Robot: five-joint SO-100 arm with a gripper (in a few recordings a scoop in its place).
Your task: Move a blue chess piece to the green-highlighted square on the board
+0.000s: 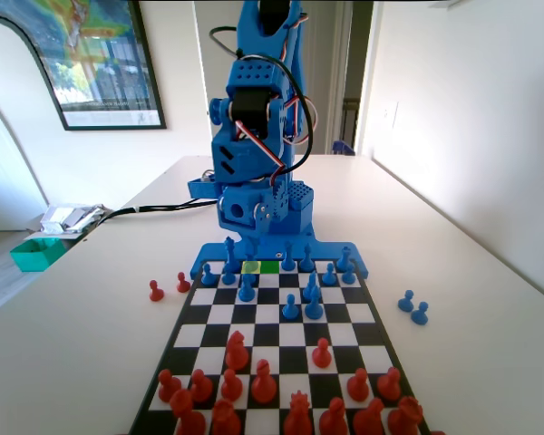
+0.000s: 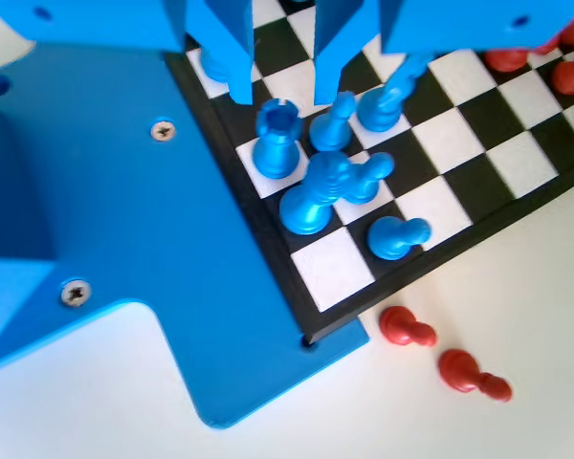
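Green-highlighted square [image 1: 270,266], a bright tinted cell on the flat black-and-white chequered board [image 1: 363,313], lies in the back row nearest the blue arm, just right of a yellow-green square [image 1: 250,266] in the fixed view. In the wrist view the blue two-finger gripper [image 2: 277,57] hangs with jaws apart, empty, above a blue plastic rook [image 2: 276,143]. Best to descend straight, centring 1 piece between the jaws, clear of the crowded neighbours.
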